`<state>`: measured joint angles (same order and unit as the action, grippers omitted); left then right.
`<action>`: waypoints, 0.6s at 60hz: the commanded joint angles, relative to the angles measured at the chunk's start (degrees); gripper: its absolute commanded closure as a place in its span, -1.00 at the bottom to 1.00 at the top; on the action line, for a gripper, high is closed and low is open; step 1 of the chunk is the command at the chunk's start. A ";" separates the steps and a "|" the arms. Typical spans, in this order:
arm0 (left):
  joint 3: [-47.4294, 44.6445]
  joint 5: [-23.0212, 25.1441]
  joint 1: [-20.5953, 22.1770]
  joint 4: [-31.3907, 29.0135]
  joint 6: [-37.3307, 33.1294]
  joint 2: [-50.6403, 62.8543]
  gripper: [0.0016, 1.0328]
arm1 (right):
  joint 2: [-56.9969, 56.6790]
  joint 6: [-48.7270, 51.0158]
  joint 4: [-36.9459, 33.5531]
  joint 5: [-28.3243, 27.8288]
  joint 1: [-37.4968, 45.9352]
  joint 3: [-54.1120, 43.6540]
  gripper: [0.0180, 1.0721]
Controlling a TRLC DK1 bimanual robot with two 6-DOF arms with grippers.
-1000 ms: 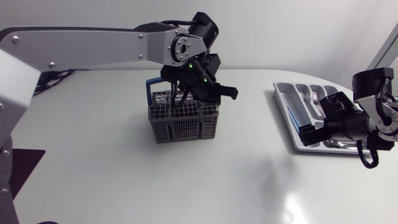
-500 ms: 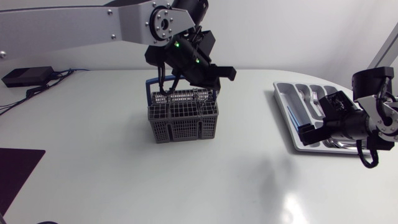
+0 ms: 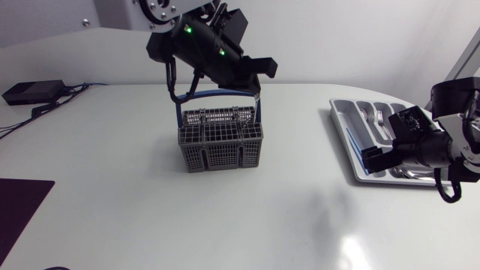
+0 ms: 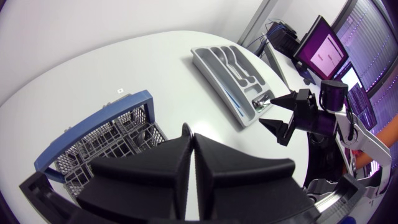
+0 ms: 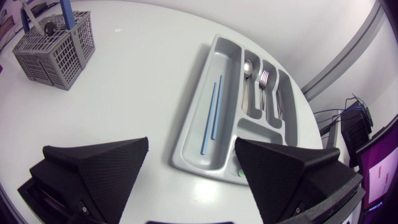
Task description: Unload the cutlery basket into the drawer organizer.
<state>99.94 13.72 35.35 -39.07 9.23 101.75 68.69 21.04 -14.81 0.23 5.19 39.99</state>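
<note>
Shows the cutlery basket [image 3: 220, 140] at mid-table, its blue handle [image 3: 225, 93] raised; reveals no cutlery in the compartments visible from the left wrist view, though leaves unidentified one small rounded shape near the handle in the right wrist view. Places the drawer organizer [image 3: 351, 129] well apart, on the right arm's side, close to the table's curved edge; counts in it a spoon [image 5: 247, 65], a fork [image 5: 263, 79], further slender pieces beside them too small to name, and two blue sticks [image 5: 211, 115] in the long compartment. Suggests unloading largely done, with at most a last item or a check remaining. Finds the left gripper [image 4: 191, 140] above the basket, fingers pressed together with nothing visible between them; finds the right gripper [image 5: 191, 149] spread wide and empty over the organizer's near end. Offers broad bare table [image 3: 300, 210] between basket and organizer for a carry; warns of little margin beyond the organizer's outer rim, and of the raised handle close beneath the left gripper.
</note>
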 commanded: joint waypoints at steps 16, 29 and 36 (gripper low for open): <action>-5.55 2.46 0.77 -0.13 1.05 -7.71 0.89 | -8.39 3.75 -1.72 -2.34 -0.36 -3.42 -0.90; -9.68 2.98 3.14 -0.13 0.43 -10.52 0.89 | -14.98 7.97 -5.49 -10.42 0.35 -4.13 -0.91; -11.96 3.69 3.67 -0.13 0.08 -11.58 0.89 | -16.92 10.25 -7.52 -14.03 0.17 -4.74 -0.91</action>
<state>90.43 16.56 38.61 -39.11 9.21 91.85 53.19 28.56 -20.78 -12.12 5.34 37.26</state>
